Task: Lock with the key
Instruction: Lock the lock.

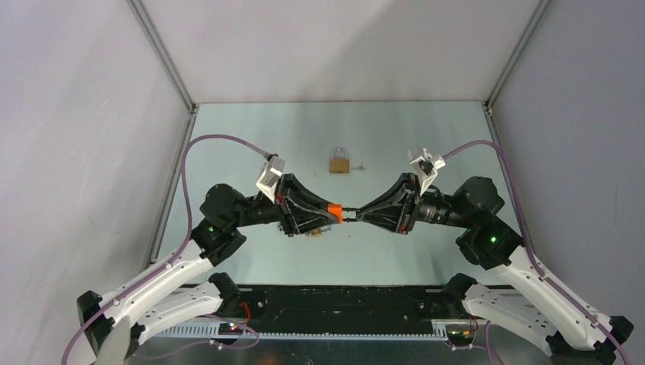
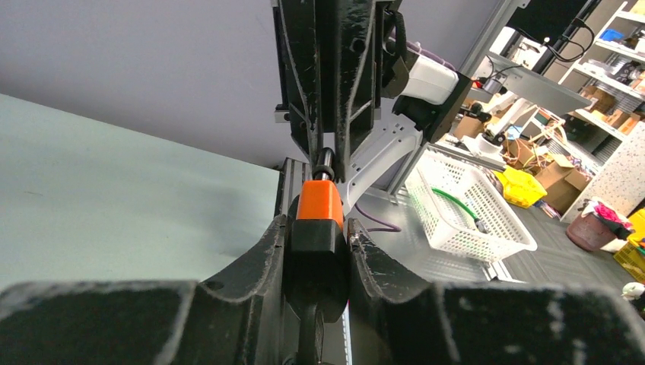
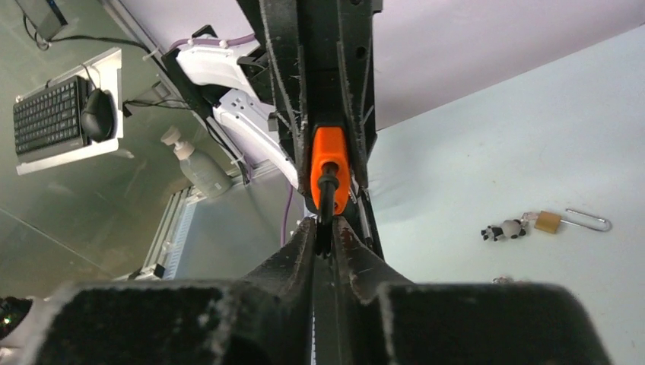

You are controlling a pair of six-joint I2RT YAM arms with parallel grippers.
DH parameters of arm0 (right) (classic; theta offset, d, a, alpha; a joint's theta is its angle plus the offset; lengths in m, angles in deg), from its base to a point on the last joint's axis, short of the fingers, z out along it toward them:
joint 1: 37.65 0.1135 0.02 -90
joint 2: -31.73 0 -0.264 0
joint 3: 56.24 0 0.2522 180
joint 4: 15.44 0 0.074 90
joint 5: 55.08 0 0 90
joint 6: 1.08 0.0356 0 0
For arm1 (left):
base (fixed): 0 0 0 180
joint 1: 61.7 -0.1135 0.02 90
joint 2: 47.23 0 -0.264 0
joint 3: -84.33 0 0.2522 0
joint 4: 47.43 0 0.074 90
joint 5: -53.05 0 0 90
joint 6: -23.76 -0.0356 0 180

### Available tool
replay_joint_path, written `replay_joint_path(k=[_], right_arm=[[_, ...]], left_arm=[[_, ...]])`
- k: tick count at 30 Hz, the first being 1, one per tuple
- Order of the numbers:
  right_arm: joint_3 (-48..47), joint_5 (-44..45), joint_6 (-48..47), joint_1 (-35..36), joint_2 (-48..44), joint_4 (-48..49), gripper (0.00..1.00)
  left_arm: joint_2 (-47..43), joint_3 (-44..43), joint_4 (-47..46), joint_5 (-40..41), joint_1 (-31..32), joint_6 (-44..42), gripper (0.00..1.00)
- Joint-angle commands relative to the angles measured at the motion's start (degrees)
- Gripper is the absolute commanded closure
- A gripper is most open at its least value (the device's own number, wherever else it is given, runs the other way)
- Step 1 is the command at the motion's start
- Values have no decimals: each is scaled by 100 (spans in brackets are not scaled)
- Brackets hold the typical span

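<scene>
My left gripper [image 1: 335, 214] is shut on a black block with an orange end [image 1: 334, 209], held above the table's middle. In the left wrist view the block [image 2: 318, 228] fills the gap between the fingers [image 2: 317, 230]. My right gripper [image 1: 357, 215] meets it head-on and is shut on a thin black key-like stem [image 3: 327, 199] that enters the orange end [image 3: 329, 160]. The stem sits at the right gripper's tips [image 3: 325, 226]. A brass padlock [image 1: 339, 162] lies on the table behind both grippers, untouched; another one shows in the right wrist view [image 3: 548, 222].
A small panda charm [image 3: 503, 230] lies beside the other padlock. Something small and brass-coloured [image 1: 316, 232] shows under the left gripper; it is that other padlock. Grey walls close in the table's left, right and far sides. A white basket [image 2: 464, 205] stands off the table.
</scene>
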Motion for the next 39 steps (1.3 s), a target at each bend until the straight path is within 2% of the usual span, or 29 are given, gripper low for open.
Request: replay_joint_path(k=[1, 2, 3, 10, 28, 34, 39], right_arm=[[-283, 135, -146, 156, 86, 136, 91], [-287, 173, -146, 202, 93, 137, 99], [-286, 260, -146, 233, 103, 142, 100], [-292, 958, -503, 738, 238, 193, 100], [-283, 1146, -158, 1642, 1212, 824, 100], [-291, 1286, 20, 1675, 1247, 909, 100], [-263, 2108, 413, 1284, 819, 559, 100]], left_arm=[[-111, -145, -242, 15, -28, -139, 100], [-117, -139, -238, 16, -34, -136, 100], [-116, -139, -237, 13, -35, -134, 100], [6, -148, -227, -51, 16, -9, 100], [155, -244, -208, 229, 339, -442, 100], [-98, -409, 76, 460, 335, -621, 100], [-220, -347, 164, 1201, 334, -334, 100]])
